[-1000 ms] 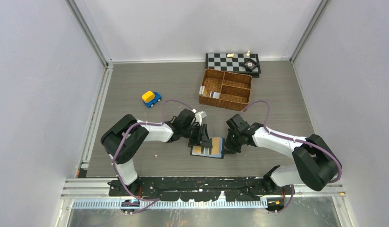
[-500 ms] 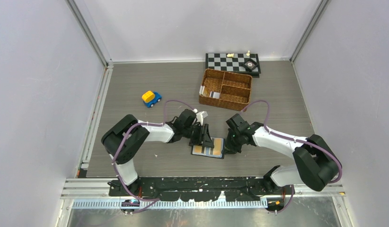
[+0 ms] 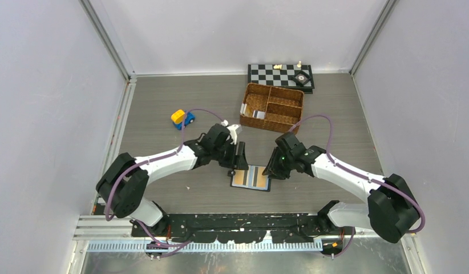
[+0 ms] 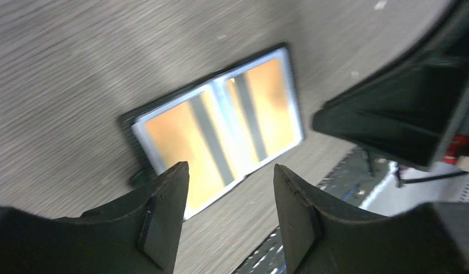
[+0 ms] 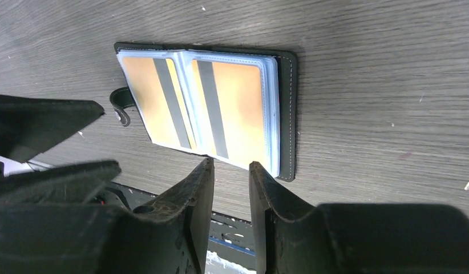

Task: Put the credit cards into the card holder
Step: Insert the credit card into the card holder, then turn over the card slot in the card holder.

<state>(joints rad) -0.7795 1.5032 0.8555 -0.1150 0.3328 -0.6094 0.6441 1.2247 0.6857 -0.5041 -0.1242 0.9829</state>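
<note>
The card holder [image 3: 265,186], a black wallet, lies open and flat on the table between my two grippers. Two tan-orange cards with grey stripes [image 3: 241,178] sit in its clear sleeves. My left gripper [image 3: 237,166] hovers just off the wallet's left edge, open and empty. In the left wrist view the wallet [image 4: 221,123] lies beyond the open gripper [image 4: 229,171]. My right gripper [image 3: 271,172] hangs at the wallet's right edge. In the right wrist view the gripper [image 5: 231,165] has its jaws a narrow gap apart, empty, just short of the wallet [image 5: 286,114] and its cards [image 5: 238,108].
A brown wicker basket [image 3: 272,107] stands behind the wallet, with pale cards [image 3: 252,113] in its left compartment. A chessboard [image 3: 281,74] lies at the back. A blue and yellow toy car [image 3: 182,119] sits to the left. The black base rail [image 3: 243,220] runs along the near edge.
My left gripper has drawn back off the wallet toward the upper left, and the arm has stretched out. My right gripper has lifted slightly. The wallet stays open in place.
</note>
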